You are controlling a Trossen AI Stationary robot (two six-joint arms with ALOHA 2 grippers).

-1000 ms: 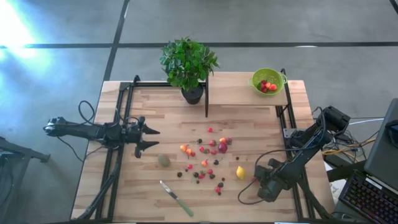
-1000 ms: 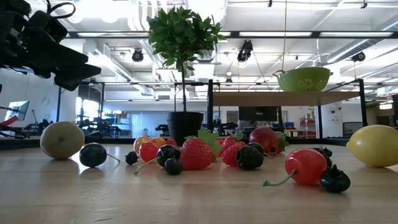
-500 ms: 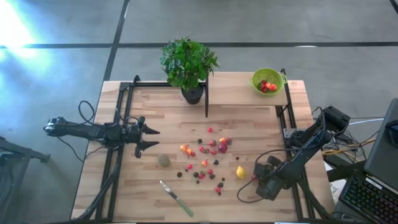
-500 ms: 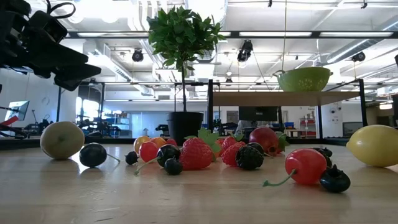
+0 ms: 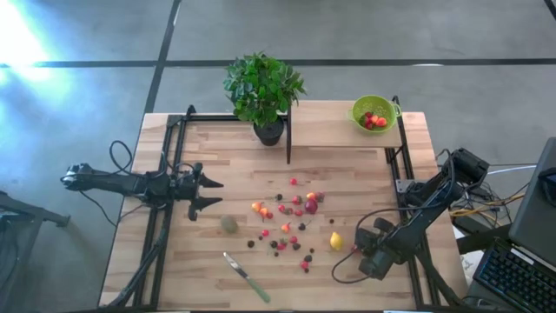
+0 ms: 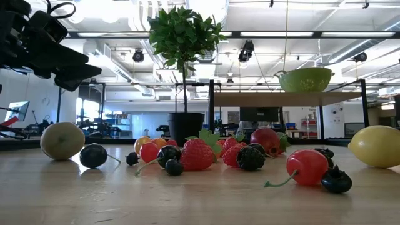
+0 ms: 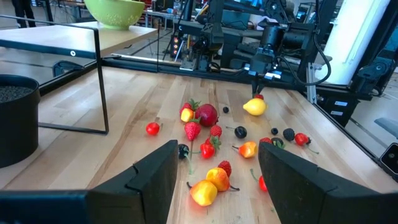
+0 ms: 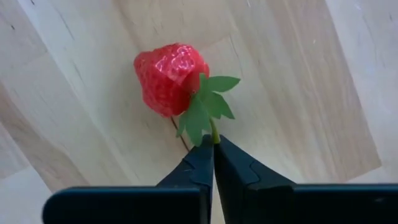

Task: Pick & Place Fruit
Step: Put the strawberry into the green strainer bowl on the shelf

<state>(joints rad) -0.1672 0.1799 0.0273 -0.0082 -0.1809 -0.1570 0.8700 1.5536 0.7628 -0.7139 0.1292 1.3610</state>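
Observation:
Small toy fruits (image 5: pixel 291 222) lie scattered on the middle of the wooden table, with a yellow lemon (image 5: pixel 335 241) at their right and a dull-green ball (image 5: pixel 228 224) at their left. My right gripper (image 8: pixel 213 152) points down just right of the lemon and is shut on the stalk of a red strawberry (image 8: pixel 171 78). In the left wrist view it (image 7: pixel 266 76) stands behind the lemon (image 7: pixel 255 107). My left gripper (image 5: pixel 208 193) waits open and level at the table's left side. My right gripper pinches the strawberry's green stalk (image 8: pixel 214 134), just past its leaves, between the two fingertips. The fingers come from above, pointing down. The berry lies to one side of the fingers over the wood; I cannot tell whether it rests there or is lifted.
A lime-green bowl (image 5: pixel 373 113) holding a few red fruits stands on a raised shelf at the far right. A potted plant (image 5: pixel 263 91) stands at the far middle. A green-handled knife (image 5: pixel 246 277) lies near the front edge. Black frame rails (image 5: pixel 169 174) run along both table sides.

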